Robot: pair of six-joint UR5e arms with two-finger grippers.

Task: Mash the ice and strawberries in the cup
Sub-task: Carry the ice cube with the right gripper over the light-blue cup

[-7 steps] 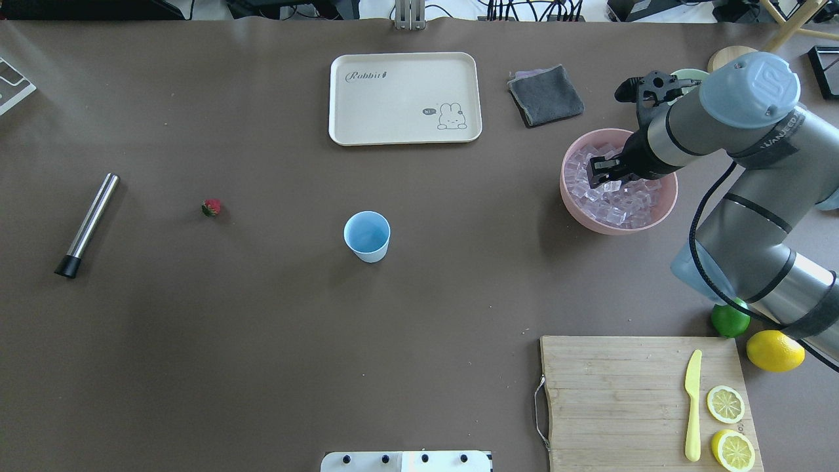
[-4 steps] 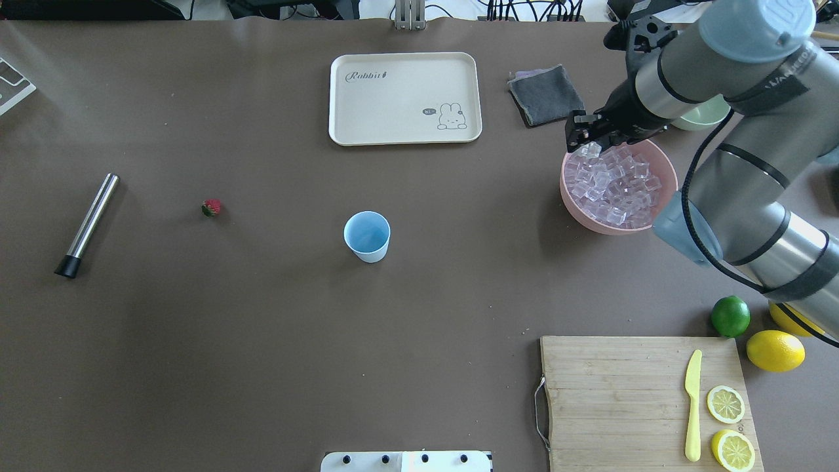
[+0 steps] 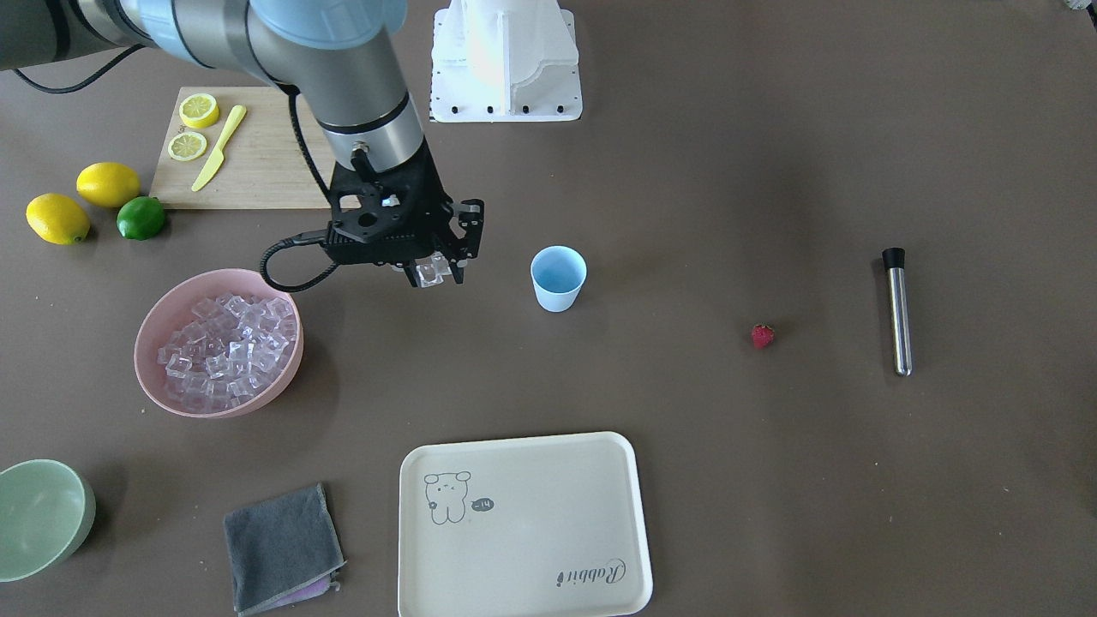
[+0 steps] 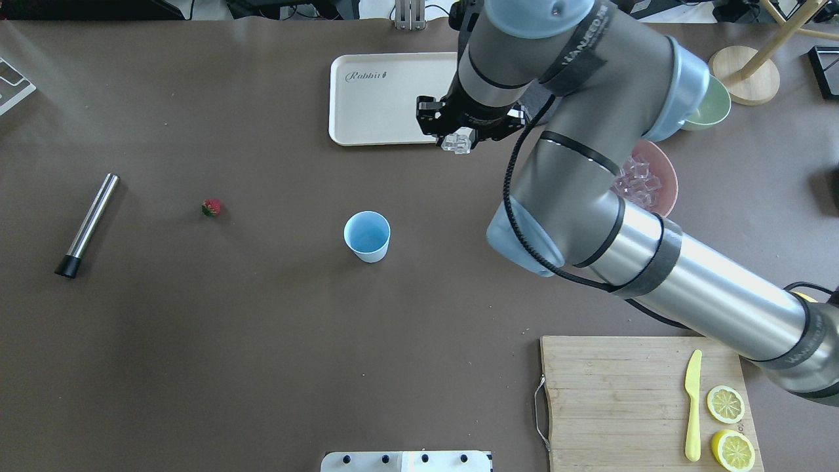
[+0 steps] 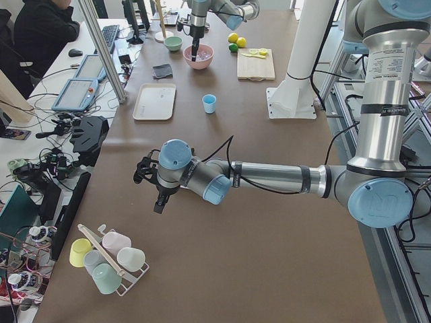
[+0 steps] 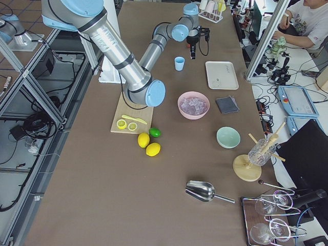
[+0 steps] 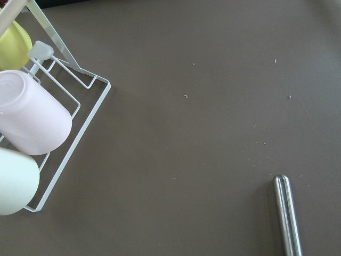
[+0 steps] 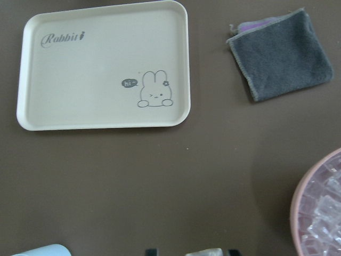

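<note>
Off the overhead view's left edge, the left gripper (image 5: pixel 156 202) hangs at the table's far end near a wire rack (image 5: pixel 108 259); whether it is open or closed cannot be told.

Overhead, left to right:
- **Muddler (image 4: pixel 86 225):** a smooth steel rod lying flat, its long axis running away from the robot and its black tip toward the robot.
- **Strawberry (image 4: pixel 211 208):** small, red and bumpy, on bare table, right of the muddler and apart from it.
- **Cup (image 4: pixel 367 236):** light-blue smooth plastic, tapered, upright at mid-table, and it looks empty.
- **Right gripper (image 4: pixel 457 134):** raised near the cream tray (image 4: pixel 380 98), its jaws closed on ice (image 3: pixel 431 272), a clear glassy clump at the fingertips.

The key relation is that the cup lies to the gripper's left and below it, clearly apart. The depth offset is unclear, because the two fixed views disagree. The right arm is far nearer the cup.

The pink bowl (image 4: pixel 662 187), matte and round, holds the rest of the cubes behind that arm.
</note>
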